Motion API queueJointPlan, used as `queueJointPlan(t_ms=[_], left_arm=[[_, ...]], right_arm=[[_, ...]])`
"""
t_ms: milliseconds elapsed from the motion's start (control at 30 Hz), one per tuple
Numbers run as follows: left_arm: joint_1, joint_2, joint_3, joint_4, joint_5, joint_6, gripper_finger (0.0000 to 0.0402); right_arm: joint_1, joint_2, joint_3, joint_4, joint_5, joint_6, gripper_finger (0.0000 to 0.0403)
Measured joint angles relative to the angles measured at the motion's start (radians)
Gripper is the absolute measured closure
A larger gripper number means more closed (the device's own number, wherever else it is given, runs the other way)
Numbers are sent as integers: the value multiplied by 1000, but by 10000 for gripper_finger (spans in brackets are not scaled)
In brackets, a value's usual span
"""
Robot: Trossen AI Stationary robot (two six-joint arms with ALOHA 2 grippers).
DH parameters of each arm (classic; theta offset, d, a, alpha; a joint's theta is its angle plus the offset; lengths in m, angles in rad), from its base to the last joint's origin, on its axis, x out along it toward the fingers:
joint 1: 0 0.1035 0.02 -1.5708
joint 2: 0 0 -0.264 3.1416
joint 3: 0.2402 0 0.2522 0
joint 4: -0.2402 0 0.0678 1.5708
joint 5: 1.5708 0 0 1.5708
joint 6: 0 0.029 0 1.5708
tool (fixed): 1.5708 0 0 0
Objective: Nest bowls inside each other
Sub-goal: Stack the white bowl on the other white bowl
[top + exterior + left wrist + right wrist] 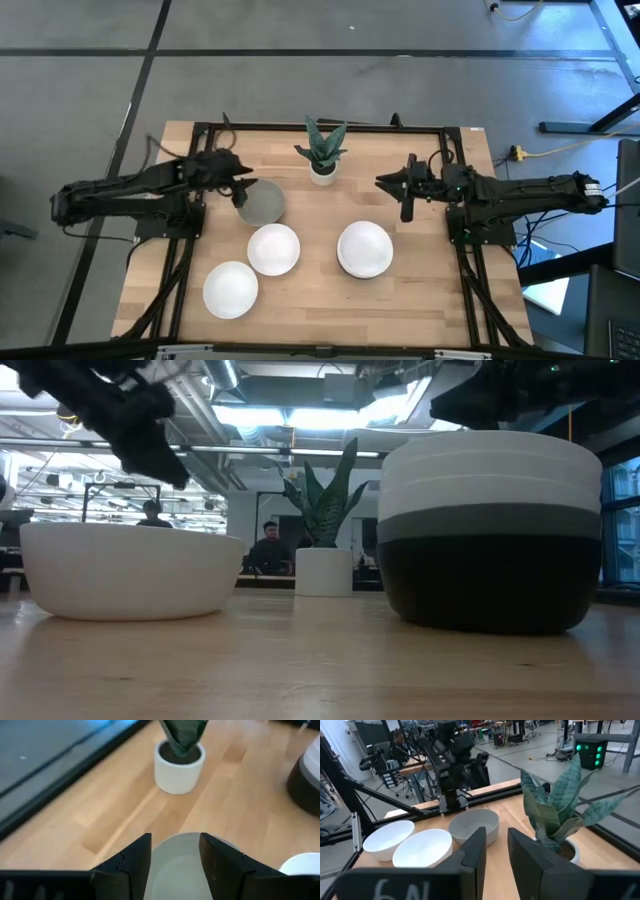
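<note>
A single grey bowl (264,204) sits on its base left of table centre, also seen in the right wrist view (474,825). My left gripper (240,194) is open and hovers over that bowl's left rim; the bowl (177,870) shows below, between its fingers. Two white bowls (273,249) (230,289) stand singly nearer the near edge. A nested stack (490,530) has a black bowl at the bottom, a grey one above it and white ones on top (364,249). My right gripper (403,192) is narrowly open, holds nothing and hangs beyond the stack.
A small white pot with a green plant (322,152) stands at the far middle of the table, between the two grippers. Black frame rails run along the table's left, right and far sides. Bare wood lies between the stack and the near edge. People sit in the room behind.
</note>
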Motion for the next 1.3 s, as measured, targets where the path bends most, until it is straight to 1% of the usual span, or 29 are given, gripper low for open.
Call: queueJointPlan(t_ms=[133, 267, 367, 467, 567, 767, 867, 1000, 1200, 1300], left_arm=[[0, 93, 20, 61, 67, -7, 241], [-21, 152, 75, 76, 187, -21, 241], [-63, 190, 121, 71, 269, -20, 241], [-132, 241, 157, 56, 298, -19, 241], [-204, 297, 179, 55, 277, -6, 241], [-328, 428, 198, 81, 180, 75, 241], [-373, 489, 210, 107, 135, 87, 241], [-412, 558, 212, 161, 120, 95, 241], [-442, 652, 212, 162, 107, 142, 241], [-443, 693, 212, 159, 66, 157, 241]], right_arm=[[0, 7, 0, -5, 0, -1, 321], [0, 7, 0, -24, 0, -4, 321], [0, 7, 0, -31, 7, -10, 321], [0, 7, 0, -41, 7, -31, 321], [0, 7, 0, -40, 7, -33, 321], [-1, 7, 0, -43, 9, -55, 321], [-1, 7, 0, -43, 15, -55, 321], [-1, 7, 0, -43, 15, -53, 321], [-1, 7, 0, -44, 15, -27, 321], [-1, 7, 0, -44, 15, -23, 321]])
